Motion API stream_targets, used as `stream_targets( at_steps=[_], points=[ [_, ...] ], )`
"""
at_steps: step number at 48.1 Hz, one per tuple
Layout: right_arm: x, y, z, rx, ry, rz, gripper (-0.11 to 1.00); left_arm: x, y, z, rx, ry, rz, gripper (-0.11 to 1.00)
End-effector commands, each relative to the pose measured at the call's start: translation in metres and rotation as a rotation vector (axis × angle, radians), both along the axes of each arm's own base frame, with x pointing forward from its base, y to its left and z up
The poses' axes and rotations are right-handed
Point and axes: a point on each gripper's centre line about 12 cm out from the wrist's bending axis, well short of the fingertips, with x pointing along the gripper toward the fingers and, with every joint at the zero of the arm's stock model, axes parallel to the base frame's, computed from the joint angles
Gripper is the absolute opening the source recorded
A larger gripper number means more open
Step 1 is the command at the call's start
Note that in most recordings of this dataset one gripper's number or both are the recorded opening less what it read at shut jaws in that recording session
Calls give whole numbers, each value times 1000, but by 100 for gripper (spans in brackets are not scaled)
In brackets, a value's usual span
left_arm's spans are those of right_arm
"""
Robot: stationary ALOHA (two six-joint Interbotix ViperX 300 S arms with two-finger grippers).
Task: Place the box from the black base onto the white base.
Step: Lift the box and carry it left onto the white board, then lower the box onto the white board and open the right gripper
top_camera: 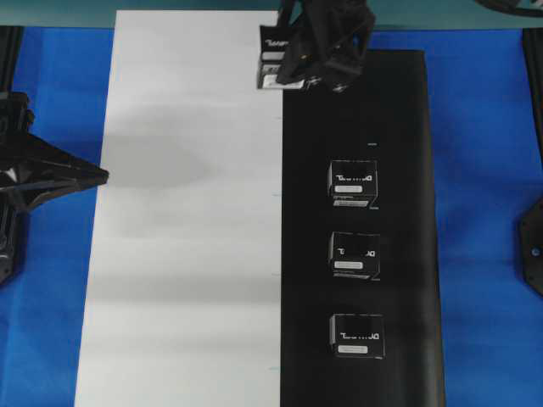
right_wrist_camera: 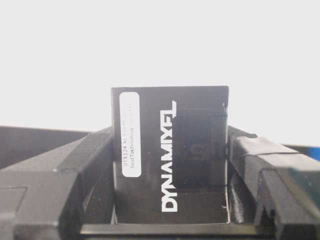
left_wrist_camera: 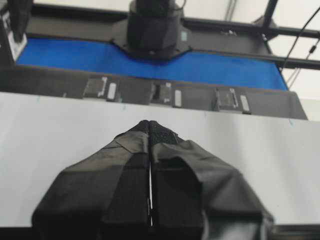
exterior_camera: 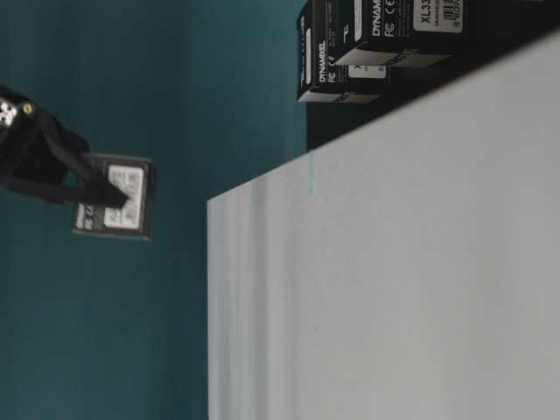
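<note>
right gripper (top_camera: 293, 68) clamped on box (top_camera: 271, 58), carried clear above far end of white base (top_camera: 187, 254) for set-down | left gripper (left_wrist_camera: 150, 135) shut, parked aside | three boxes left on black base (top_camera: 407, 127)

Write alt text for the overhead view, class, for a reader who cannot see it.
The right hand holds a black box at the far seam where the white base meets the black base. Three matching boxes sit in a column on the black base, and the left hand rests shut at the white base's left edge.
</note>
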Motion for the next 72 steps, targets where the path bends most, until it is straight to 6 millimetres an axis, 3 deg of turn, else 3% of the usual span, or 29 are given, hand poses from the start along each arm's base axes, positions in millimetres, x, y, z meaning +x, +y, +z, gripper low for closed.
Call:
stream_targets(
  at_steps=[1, 34, 72],
  points=[
    [11, 5, -4, 10, -5, 3, 54, 1, 0, 11, 1, -28, 0, -5],
    [28, 7, -39, 13, 56, -28, 54, 2, 0, 8, 2, -18, 0, -5],
    [35, 12, -53, 10, 61, -23, 54, -1, -1, 7, 3, -3, -3, -5]
  ],
)
